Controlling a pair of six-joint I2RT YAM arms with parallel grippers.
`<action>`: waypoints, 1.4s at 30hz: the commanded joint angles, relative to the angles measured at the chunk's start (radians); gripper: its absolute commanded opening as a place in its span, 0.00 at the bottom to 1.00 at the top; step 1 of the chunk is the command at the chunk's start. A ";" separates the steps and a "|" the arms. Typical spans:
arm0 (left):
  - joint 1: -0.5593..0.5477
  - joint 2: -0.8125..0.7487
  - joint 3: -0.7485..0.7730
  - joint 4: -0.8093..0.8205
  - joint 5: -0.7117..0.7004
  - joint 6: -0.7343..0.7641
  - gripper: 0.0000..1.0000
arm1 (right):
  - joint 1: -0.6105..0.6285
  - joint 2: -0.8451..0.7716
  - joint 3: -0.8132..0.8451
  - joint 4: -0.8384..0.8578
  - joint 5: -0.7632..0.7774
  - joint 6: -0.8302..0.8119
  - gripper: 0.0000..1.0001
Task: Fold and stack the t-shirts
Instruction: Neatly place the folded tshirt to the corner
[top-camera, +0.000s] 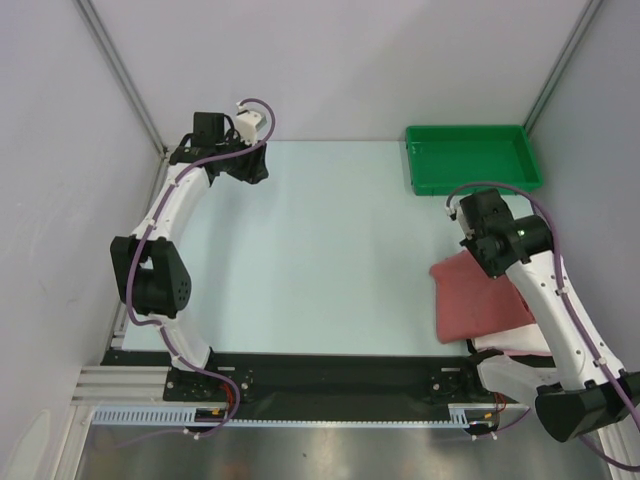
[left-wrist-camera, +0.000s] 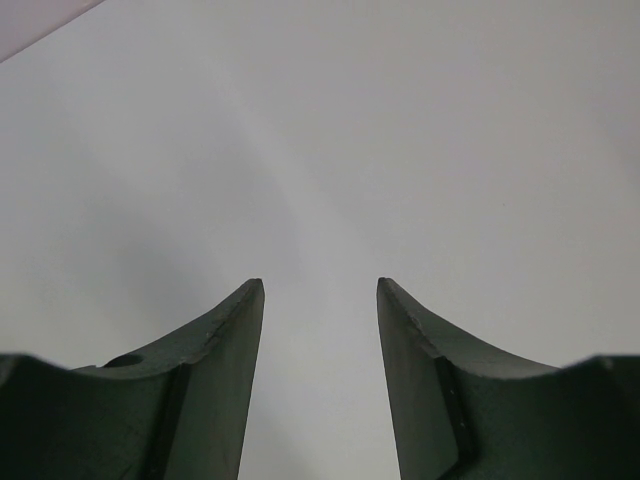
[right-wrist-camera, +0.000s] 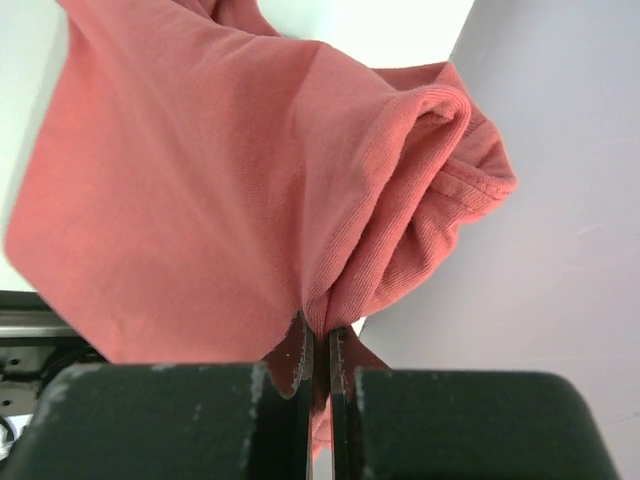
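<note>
The salmon-red t-shirt (top-camera: 470, 297) hangs bunched at the right side of the table, its lower part draping down near the front edge. My right gripper (top-camera: 480, 256) is shut on a fold of it. In the right wrist view the jaws (right-wrist-camera: 321, 330) pinch a ribbed hem of the red cloth (right-wrist-camera: 220, 180). A strip of white cloth (top-camera: 508, 346), seemingly the white t-shirt, shows under the right arm, mostly hidden. My left gripper (top-camera: 252, 166) is at the far left back corner, open and empty (left-wrist-camera: 320, 285), facing a plain wall.
An empty green tray (top-camera: 470, 160) sits at the back right of the pale table (top-camera: 320, 250). Grey walls with metal frame posts close in the left, back and right. A black rail runs along the front edge.
</note>
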 joint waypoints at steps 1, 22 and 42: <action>0.008 -0.002 0.032 0.031 0.011 0.014 0.55 | -0.042 -0.053 0.077 -0.186 -0.044 -0.062 0.00; 0.008 0.048 0.064 0.030 0.035 0.016 0.55 | -0.296 -0.055 -0.129 0.055 0.162 -0.406 0.00; 0.008 0.075 0.097 0.027 0.034 0.005 0.55 | -0.552 -0.049 -0.411 0.549 0.149 -0.757 0.00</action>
